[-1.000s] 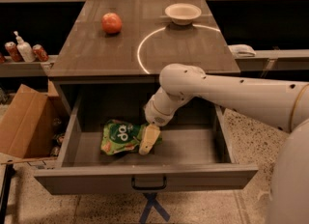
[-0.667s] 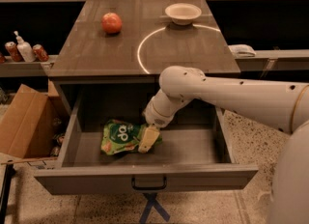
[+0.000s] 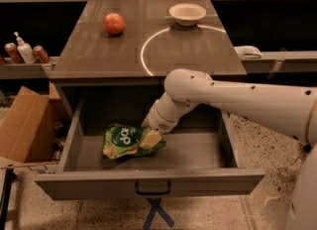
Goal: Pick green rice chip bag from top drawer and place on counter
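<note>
The green rice chip bag (image 3: 123,142) lies crumpled on the floor of the open top drawer (image 3: 148,184), left of the middle. My gripper (image 3: 151,139) reaches down into the drawer from the right and rests on the bag's right end. The white arm (image 3: 237,100) crosses over the drawer's right half and hides part of the drawer's back. The counter (image 3: 99,50) with its bright curved ring line (image 3: 144,50) lies above and behind the drawer.
A red apple (image 3: 114,24) and a white bowl (image 3: 187,13) stand on the counter's far part. A brown cardboard box (image 3: 22,127) stands on the floor left of the drawer. Cans and a bottle (image 3: 24,51) sit on a shelf at the left.
Almost nothing has moved. The gripper stays on the bag's right end, and the bag lies in the same place in the drawer.
</note>
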You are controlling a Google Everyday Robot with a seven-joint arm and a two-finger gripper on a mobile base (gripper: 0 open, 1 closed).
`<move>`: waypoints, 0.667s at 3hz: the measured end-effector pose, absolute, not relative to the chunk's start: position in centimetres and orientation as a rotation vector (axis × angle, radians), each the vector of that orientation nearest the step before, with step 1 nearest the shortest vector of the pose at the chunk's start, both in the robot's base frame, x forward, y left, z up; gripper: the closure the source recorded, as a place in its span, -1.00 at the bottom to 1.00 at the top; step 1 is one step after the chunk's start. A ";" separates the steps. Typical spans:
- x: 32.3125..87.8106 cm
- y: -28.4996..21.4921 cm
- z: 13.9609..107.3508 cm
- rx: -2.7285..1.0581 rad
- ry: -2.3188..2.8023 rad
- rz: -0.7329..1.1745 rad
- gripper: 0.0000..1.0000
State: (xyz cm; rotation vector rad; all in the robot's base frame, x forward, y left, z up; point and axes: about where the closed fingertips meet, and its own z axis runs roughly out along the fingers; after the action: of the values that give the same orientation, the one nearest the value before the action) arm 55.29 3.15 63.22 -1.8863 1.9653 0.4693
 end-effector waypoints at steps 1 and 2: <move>54.4 2.7 65.0 -1.867 1.914 0.457 0.77; 53.6 2.0 67.8 -1.825 1.827 0.513 1.00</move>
State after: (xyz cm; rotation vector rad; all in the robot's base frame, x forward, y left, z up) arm 53.56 2.02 67.81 -1.8251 1.8268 0.5131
